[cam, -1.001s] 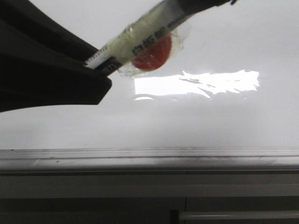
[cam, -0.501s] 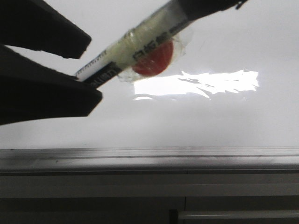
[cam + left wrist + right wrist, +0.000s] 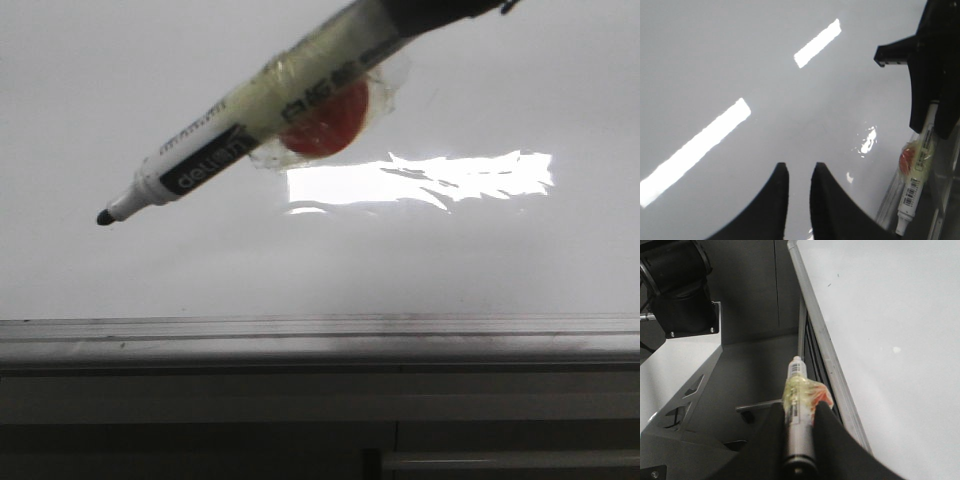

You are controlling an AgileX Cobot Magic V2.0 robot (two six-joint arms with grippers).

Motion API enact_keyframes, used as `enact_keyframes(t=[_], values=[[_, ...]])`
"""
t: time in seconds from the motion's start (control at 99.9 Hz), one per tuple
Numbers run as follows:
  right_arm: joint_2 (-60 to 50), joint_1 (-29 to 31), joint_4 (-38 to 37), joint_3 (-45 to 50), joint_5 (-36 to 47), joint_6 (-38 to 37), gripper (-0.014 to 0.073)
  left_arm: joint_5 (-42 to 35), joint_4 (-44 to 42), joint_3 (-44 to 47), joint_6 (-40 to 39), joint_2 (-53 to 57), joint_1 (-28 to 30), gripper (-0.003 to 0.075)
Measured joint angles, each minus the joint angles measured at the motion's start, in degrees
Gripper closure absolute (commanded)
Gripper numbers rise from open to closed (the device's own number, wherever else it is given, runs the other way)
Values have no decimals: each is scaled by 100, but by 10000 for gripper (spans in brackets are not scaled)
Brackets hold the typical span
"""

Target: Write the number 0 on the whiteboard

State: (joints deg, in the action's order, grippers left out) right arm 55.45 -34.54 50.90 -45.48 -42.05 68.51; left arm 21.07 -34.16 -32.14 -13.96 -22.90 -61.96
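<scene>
My right end effector clamps marker, cap off, tip above bare whiteboard. Left end effector narrow, empty. Next: press tip down, start loop.

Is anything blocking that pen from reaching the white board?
Nothing visible does. The marker pen in the right gripper has its tip uncapped, and the whiteboard is bare.

Right pincer: fingers clamped, gripping a marker pen. Left pincer: fingers narrowly parted, holding nothing.
</scene>
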Motion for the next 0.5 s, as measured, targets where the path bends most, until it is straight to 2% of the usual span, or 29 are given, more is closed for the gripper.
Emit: enact_keyframes(t=[0.11, 0.18, 0.32, 0.42, 0.501], values=[[-35, -137, 87, 155, 217, 0, 662, 492, -142, 0, -600, 449, 0, 740], [-176, -385, 121, 460, 706, 0, 661, 924, -345, 0, -1130, 631, 0, 740], [-717, -1089, 235, 1548, 2316, 0, 662, 1584, -856, 0, -2084, 792, 0, 740], [-1075, -1576, 590, 2193, 3615, 0, 662, 1701, -1209, 0, -2560, 804, 0, 740], [-1277, -1864, 731, 2323, 4161, 0, 662, 1701, -1508, 0, -2957, 804, 0, 740]])
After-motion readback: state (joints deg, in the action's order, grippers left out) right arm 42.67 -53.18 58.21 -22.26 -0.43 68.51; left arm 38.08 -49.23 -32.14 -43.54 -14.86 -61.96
